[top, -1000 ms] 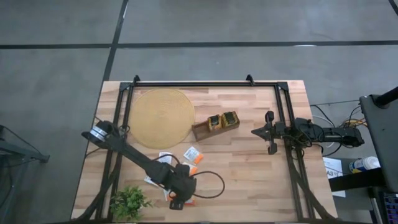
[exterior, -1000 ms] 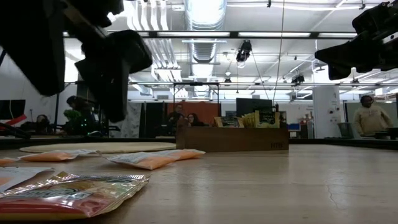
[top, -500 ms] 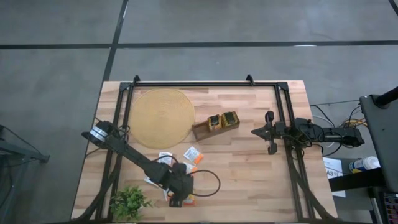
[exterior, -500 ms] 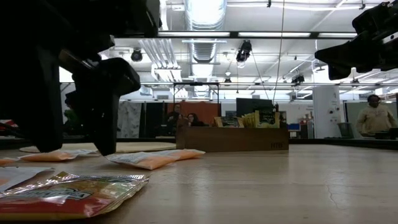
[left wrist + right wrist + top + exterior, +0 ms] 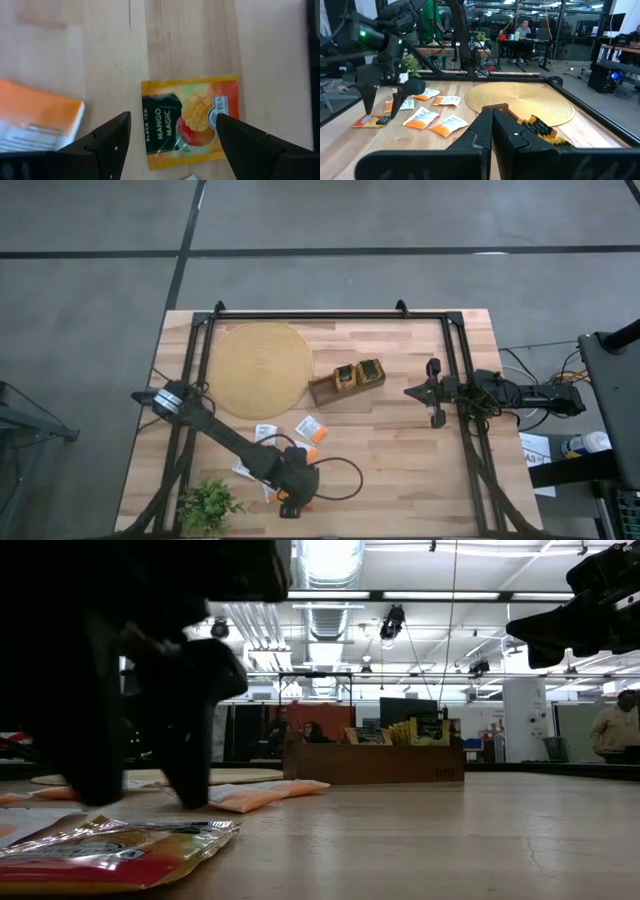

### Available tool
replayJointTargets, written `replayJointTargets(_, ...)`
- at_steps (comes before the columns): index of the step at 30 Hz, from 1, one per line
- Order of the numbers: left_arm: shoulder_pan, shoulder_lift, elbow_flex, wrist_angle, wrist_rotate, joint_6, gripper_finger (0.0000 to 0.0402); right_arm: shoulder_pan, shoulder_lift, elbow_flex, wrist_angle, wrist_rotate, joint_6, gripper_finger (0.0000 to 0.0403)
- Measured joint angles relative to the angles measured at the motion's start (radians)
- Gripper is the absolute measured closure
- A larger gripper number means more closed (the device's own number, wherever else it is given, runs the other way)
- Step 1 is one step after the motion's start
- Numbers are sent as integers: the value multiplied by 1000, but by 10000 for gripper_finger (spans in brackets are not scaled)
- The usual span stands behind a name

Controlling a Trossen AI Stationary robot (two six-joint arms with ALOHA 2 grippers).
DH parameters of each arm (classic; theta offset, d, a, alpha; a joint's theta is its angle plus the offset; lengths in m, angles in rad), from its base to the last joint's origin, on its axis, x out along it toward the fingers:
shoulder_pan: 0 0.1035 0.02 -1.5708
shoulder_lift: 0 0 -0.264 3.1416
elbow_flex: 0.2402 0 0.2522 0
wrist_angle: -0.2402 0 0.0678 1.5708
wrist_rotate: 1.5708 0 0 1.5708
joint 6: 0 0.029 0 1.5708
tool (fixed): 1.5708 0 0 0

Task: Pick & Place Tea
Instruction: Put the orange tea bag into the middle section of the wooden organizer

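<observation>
Hovering low over the front of the table (image 5: 400,470), the left gripper (image 5: 172,137) had its two fingers spread to either side of a Mango Magic tea sachet (image 5: 192,120), evidently so that they could drop down past its edges and close on it. The sachet lay flat on the wood, not yet touched as far as the left wrist view showed, with an orange-and-white sachet (image 5: 37,122) just beside it and clear of the fingers. More loose sachets (image 5: 310,427) lay scattered a little further back, between the gripper and the round woven mat (image 5: 262,368). The wooden tray (image 5: 345,387) beside the mat already held upright sachets (image 5: 358,372), which suggests it was the place for the rest. The right gripper (image 5: 432,392) waited over the table's right side, well apart from the work; its fingers looked pressed together in the right wrist view.
</observation>
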Motion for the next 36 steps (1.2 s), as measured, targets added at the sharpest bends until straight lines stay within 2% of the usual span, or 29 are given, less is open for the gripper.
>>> replayJointTargets(21, 13, 51, 42, -44, 8, -20, 115, 0, 3, 0, 0, 0, 0, 394)
replayJointTargets(24, 15, 46, 42, -75, -21, -29, 116, 0, 3, 0, 0, 0, 0, 394)
replayJointTargets(27, 22, 45, 42, -101, -47, -29, 121, 0, 3, 0, 0, 0, 0, 394)
replayJointTargets(36, 26, 44, 41, -92, -36, -9, 143, 0, 3, 0, 0, 0, 0, 394)
